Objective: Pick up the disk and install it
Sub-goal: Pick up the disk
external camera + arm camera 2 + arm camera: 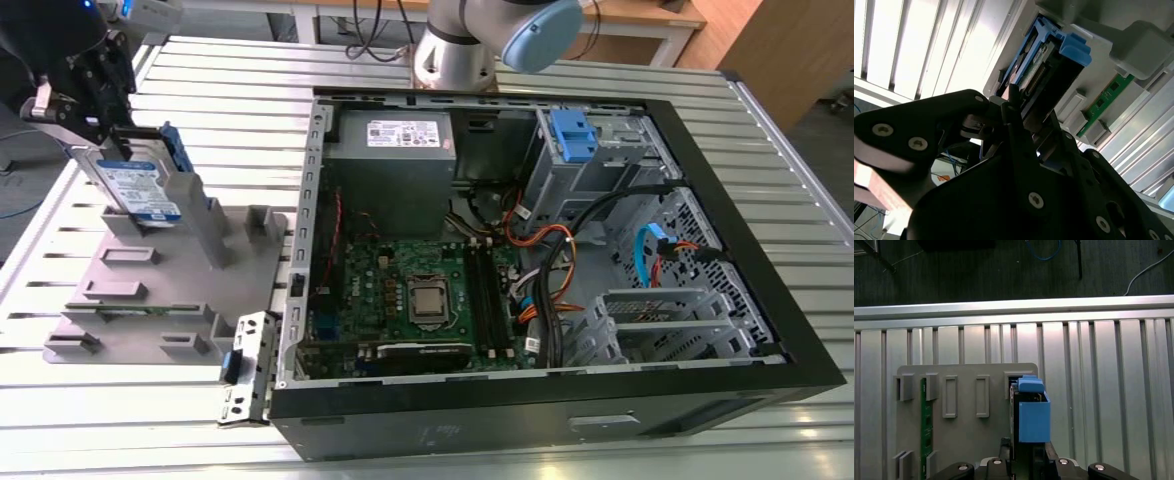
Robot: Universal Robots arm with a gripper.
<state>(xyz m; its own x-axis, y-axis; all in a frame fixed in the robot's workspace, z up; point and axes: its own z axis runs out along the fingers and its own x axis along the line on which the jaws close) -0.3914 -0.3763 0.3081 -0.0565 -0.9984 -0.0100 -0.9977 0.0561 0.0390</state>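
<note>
Obs., exterior view: the tool (118, 135) is at the exterior view's far left, over the far end of the grey fixture plate (147, 292). It is pinching the disk (138, 192) by its upper edge, one finger on each flat side.

Disk: stands on edge, slightly tilted. The white-and-blue label faces the near side, and the blue carrier frame runs up the edge toward the exterior view's right. The lower edge is down at the fixture's raised grey blocks. Cannot tell whether it is touching them or just above them.

First wrist view: looking along the tool, the blue carrier end of the disk (1031, 412) projects straight out from between the fingers (1046, 452). The fixture plate (964, 415) and its row of rectangular pockets are behind it. A green memory board (926, 425) sits edge-up in a pocket of the same plate, well apart from the disk.

Second wrist view: the disk's connector edge and blue frame (1049, 55) sit directly beyond the black fingers (1011, 107), which close in on it.

Open computer case (534, 415): lies on its side on the slatted metal worktop (200, 60), to the exterior view's right of the fixture and just beside it. The motherboard (414, 290) is exposed. The disk and tool are outside the case, left of its left wall.
</note>
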